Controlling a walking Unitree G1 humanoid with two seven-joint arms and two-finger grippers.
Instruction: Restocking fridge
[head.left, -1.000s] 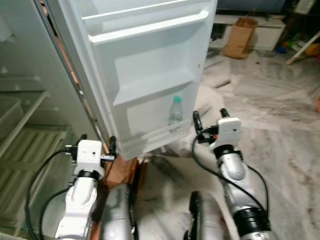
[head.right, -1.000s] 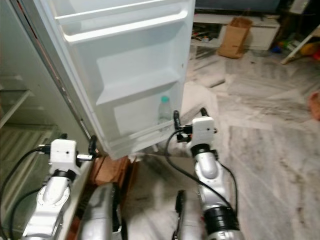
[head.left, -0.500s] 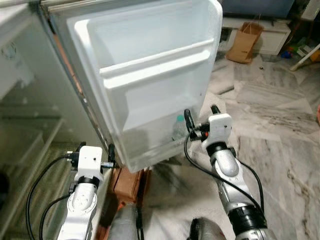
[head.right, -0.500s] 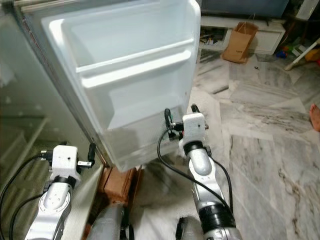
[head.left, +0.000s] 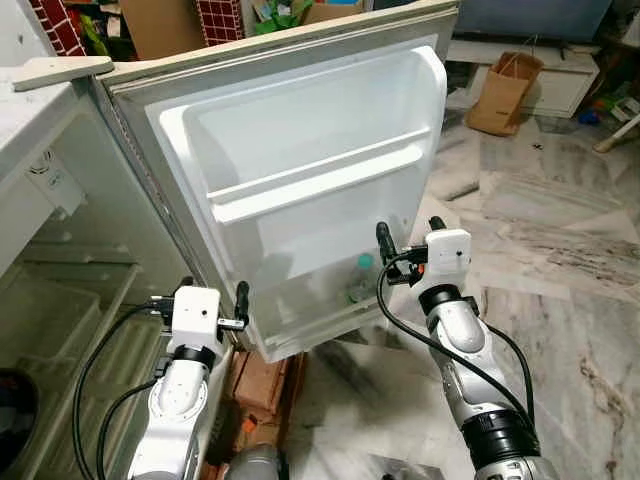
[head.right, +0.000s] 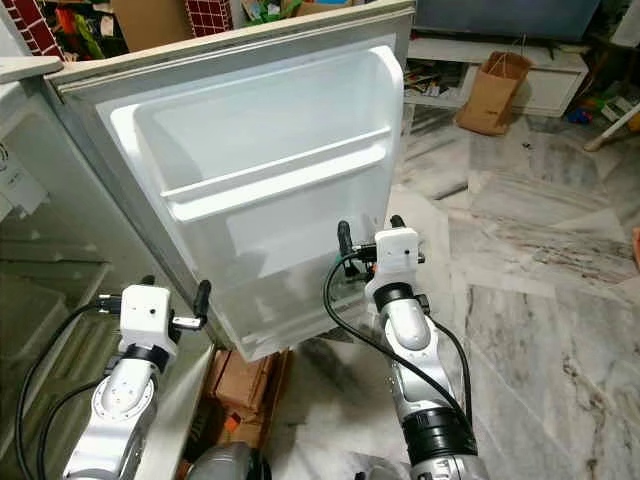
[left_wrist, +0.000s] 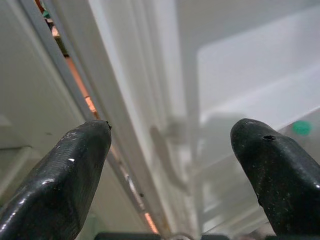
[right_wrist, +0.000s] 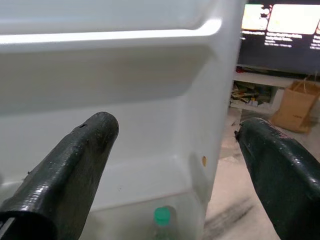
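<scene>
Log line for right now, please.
fridge door open | bottle upright in bottom door bin | left gripper open, empty | right gripper open, empty

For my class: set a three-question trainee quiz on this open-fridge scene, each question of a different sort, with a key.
1. True or false: the bottle with the green cap stands in the lowest shelf of the fridge door.
2. Which gripper is nearer the bottle? A) left gripper B) right gripper
3. Fill in: the brown paper bag stands on the ____ beyond the door.

Key: 1 true. 2 B. 3 floor.
</scene>
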